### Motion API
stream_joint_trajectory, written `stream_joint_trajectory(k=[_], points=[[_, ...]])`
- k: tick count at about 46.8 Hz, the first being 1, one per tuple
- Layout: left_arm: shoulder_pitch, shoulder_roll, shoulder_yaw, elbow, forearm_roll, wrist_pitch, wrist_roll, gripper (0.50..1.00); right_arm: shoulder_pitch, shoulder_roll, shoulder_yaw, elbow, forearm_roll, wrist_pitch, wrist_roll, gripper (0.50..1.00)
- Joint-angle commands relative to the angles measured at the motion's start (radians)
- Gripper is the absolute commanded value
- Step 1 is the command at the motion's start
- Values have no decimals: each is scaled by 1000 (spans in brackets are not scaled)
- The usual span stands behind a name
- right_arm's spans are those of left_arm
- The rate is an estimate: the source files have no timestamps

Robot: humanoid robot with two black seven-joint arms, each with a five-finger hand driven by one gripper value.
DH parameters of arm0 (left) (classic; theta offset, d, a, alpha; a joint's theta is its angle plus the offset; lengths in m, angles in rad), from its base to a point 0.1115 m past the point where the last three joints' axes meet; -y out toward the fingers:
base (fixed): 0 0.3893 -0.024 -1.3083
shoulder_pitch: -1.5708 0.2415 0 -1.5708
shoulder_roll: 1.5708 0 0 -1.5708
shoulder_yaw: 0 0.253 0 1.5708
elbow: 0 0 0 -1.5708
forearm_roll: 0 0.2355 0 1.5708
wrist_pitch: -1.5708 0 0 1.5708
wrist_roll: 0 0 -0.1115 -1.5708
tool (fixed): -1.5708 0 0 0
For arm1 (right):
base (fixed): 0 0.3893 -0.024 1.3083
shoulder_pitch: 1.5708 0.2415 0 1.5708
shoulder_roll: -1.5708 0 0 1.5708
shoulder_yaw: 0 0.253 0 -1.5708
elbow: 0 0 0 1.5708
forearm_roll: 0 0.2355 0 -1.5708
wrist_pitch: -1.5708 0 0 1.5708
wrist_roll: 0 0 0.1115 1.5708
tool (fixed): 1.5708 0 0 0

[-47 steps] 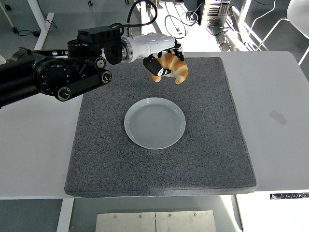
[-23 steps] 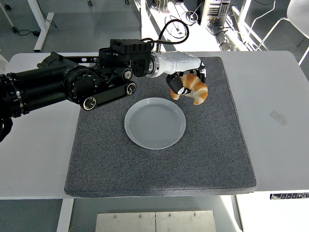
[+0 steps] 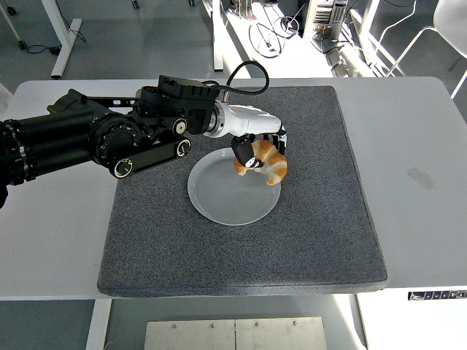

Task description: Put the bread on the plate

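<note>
While gripped—bread (image 3: 264, 163) over plate (image 3: 222, 200)

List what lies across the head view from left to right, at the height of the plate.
Bare table → gray mat → plate → bread in the left hand, over the plate's far right rim → mat again → bare table.

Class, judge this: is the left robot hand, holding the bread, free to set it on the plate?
Probably yes. The left robot hand holds the bread over the plate, which looks bare, with nothing between.
</note>
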Motion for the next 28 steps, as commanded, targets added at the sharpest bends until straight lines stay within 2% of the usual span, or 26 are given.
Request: stream_joint_trajectory(k=[1,7,13,28], points=[[5,2,22,0,1,0,0,500,-1,0,0,0,0,0,0,1000],[9,14,80,1,1,5,0,500,0,0,0,0,0,0,0,1000],[32,28,114,1,1,34,-3,500,0,0,0,1,0,0,0,1000],[51,30,118,0,-2,49,-3,500,0,0,0,0,-1,0,0,1000]])
